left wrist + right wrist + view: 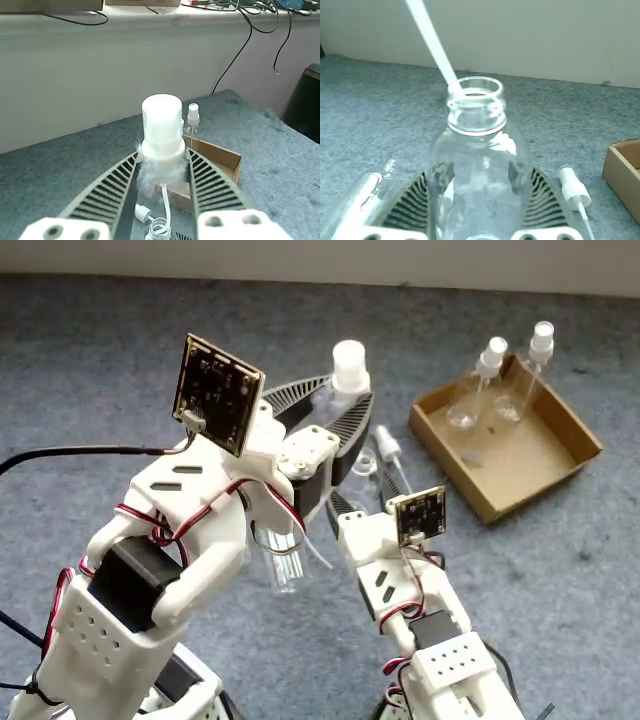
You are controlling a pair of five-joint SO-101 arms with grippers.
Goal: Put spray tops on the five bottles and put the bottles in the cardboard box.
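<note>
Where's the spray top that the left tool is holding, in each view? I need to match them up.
High view: spray top upper middle, pinched in the left tool, cardboard box to its right.
Left wrist view: spray top between the tool's fingers, box behind it.
Right wrist view: its dip tube slants down to the open bottle's mouth, box off to the side.
Shared landmark: the cardboard box.

White spray top (161,135) upright, clamped in my left gripper (162,162); dip tube (432,45) tip at mouth of open clear bottle (477,150), upright in my right gripper (477,192). Two capped bottles (478,385) stand in cardboard box (525,460), tabletop's far right.
</note>
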